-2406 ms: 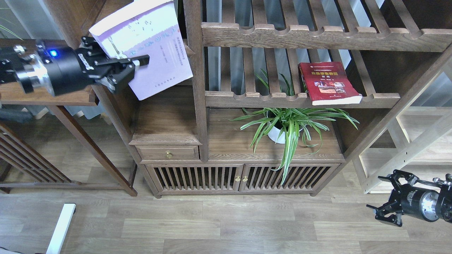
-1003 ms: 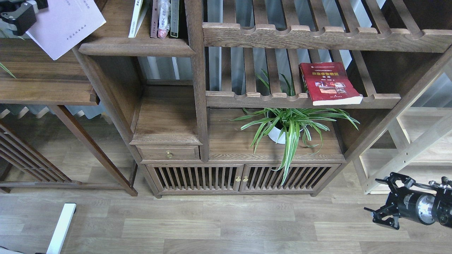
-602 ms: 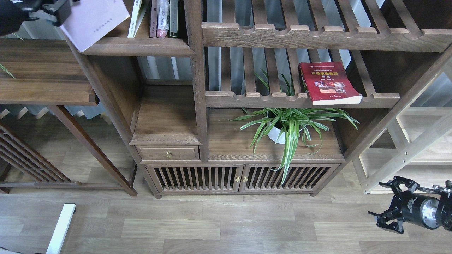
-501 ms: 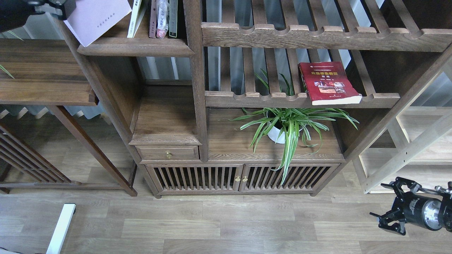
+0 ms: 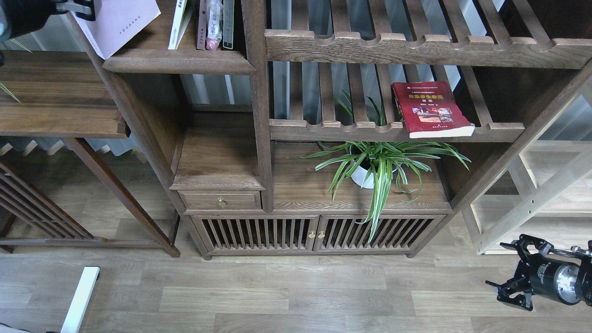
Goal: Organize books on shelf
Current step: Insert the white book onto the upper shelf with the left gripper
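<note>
My left gripper [image 5: 84, 7] is at the top left corner, mostly cut off by the frame edge, and is shut on a pale pink book [image 5: 119, 22]. The tilted book's lower corner overlaps the left end of the dark-brown shelf [image 5: 178, 62]. A white-backed book [image 5: 177, 24] leans on that shelf beside a few upright spines [image 5: 213, 23]. Further right, a red book [image 5: 430, 108] lies flat on a slatted rack [image 5: 323, 129]. My right gripper [image 5: 509, 270] hangs open and empty low at the right, over the floor.
A potted spider plant [image 5: 377, 164] stands on the cabinet top below the red book. A side table [image 5: 55, 106] is at the left, and a pale wood unit [image 5: 532, 199] at the right. The shelf bay's post [image 5: 256, 92] borders it on the right.
The left gripper lifted the pink book up out of the bay, swung it to the left, then brought it back right onto the shelf's left end. The right gripper drifted slightly lower.
</note>
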Controlling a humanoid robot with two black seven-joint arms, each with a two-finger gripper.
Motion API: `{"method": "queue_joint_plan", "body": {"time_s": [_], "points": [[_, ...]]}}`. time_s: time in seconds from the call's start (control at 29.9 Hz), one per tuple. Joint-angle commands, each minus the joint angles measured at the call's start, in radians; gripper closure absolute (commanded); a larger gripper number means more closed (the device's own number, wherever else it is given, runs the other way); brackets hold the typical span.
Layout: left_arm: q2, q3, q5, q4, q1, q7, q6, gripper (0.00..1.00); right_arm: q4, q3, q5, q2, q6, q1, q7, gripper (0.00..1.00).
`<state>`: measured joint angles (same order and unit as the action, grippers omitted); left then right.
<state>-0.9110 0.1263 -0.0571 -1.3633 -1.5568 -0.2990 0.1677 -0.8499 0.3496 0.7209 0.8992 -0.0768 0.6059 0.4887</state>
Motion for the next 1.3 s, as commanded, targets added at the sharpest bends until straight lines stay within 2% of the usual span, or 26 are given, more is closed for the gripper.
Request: {"method": "queue_joint_plan", "body": {"time_s": [0.0, 0.37, 0.77, 1.27], "points": [[0.049, -0.031, 0.0, 0.019, -0.028, -0.002, 0.047, 1.0, -0.001, 0.0, 0.0, 0.0, 0.0, 0.0, 0.0, 0.0], [0.185, -0.043, 0.0, 0.099, -0.049, -0.012, 0.142, 1.0, -0.003, 0.0, 0.0, 0.004, -0.005, -0.003, 0.0, 0.0], [0.241, -0.146, 0.01, 0.191, -0.12, -0.028, 0.171, 1.0, -0.003, -0.003, 0.0, 0.0, -0.005, 0.0, 0.0, 0.0], [0.42, -0.191, 0.013, 0.351, -0.132, -0.028, 0.256, 1.0, -0.003, -0.003, 0.02, 0.001, -0.005, -0.002, 0.0, 0.0]]}}
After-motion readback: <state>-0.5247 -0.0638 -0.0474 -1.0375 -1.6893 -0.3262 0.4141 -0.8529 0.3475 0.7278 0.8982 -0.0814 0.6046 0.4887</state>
